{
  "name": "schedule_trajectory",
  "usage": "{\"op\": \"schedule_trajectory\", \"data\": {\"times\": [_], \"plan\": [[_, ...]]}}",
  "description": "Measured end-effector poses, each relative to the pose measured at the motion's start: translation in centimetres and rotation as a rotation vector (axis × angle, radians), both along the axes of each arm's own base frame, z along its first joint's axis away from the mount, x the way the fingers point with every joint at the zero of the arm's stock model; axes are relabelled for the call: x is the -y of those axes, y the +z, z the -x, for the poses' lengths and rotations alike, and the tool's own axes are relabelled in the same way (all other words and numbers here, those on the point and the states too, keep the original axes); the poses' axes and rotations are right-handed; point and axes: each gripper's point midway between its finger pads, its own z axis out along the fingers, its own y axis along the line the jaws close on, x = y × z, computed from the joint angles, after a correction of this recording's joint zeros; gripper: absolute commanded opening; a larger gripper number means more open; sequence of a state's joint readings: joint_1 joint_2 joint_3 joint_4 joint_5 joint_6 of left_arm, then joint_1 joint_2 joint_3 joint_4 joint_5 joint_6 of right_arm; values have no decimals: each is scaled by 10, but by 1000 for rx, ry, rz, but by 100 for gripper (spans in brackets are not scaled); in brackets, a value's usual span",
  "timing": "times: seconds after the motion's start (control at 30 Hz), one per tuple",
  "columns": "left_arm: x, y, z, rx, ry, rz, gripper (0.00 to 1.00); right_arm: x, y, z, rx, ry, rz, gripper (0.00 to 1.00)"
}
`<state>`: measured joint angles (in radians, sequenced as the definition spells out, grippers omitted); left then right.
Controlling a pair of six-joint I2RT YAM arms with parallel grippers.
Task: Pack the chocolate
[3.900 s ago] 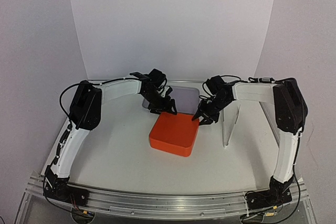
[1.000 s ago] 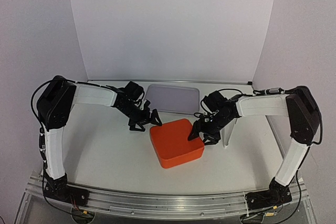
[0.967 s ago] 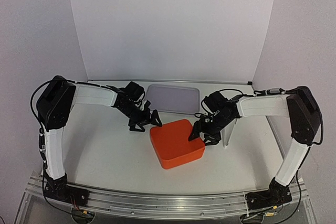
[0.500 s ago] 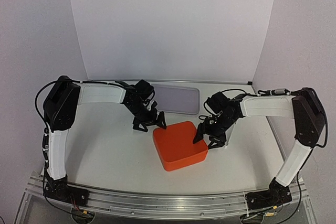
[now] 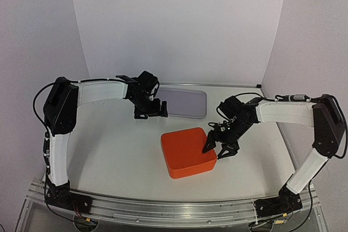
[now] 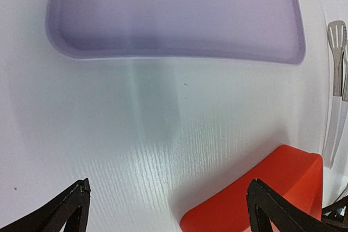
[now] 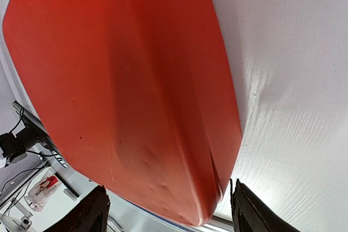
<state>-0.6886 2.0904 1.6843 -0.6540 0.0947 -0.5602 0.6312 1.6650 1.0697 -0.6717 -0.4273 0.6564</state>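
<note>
An orange box [image 5: 187, 152] sits closed near the middle of the white table [image 5: 109, 150], its smooth shell hiding whatever is inside. At 12 o'clock from it lies a shallow lavender tray [image 5: 185, 103] showing only its bare floor. The chocolate shows in no view, so its place cannot be told. The left claw [image 5: 151, 113] hangs at 11 o'clock from the box, jaws spread wide and holding nothing. The right claw [image 5: 216, 149] is at the box's 3 o'clock edge, its jaws parted and straddling a corner without clamping it.
</note>
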Motion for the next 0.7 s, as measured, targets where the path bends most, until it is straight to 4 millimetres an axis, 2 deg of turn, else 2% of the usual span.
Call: {"op": "schedule_trajectory", "data": {"times": [0.1, 0.2, 0.3, 0.43, 0.53, 0.7], "plan": [[-13, 7, 16, -13, 16, 2, 100, 10, 2, 6, 12, -28, 18, 74], [-21, 10, 47, -49, 0, 14, 100, 22, -2, 14, 6, -65, 54, 74], [-6, 7, 79, -89, -62, 50, 100, 27, -10, 16, -11, -99, 87, 73], [22, -8, 116, -171, -152, 113, 100, 18, -12, 12, -7, -124, 67, 72], [33, -16, 127, -212, -180, 158, 99, 8, -13, 12, 0, -121, 51, 70], [47, -15, 128, -223, -213, 229, 96, -1, -17, 12, -11, -139, 40, 66]]}}
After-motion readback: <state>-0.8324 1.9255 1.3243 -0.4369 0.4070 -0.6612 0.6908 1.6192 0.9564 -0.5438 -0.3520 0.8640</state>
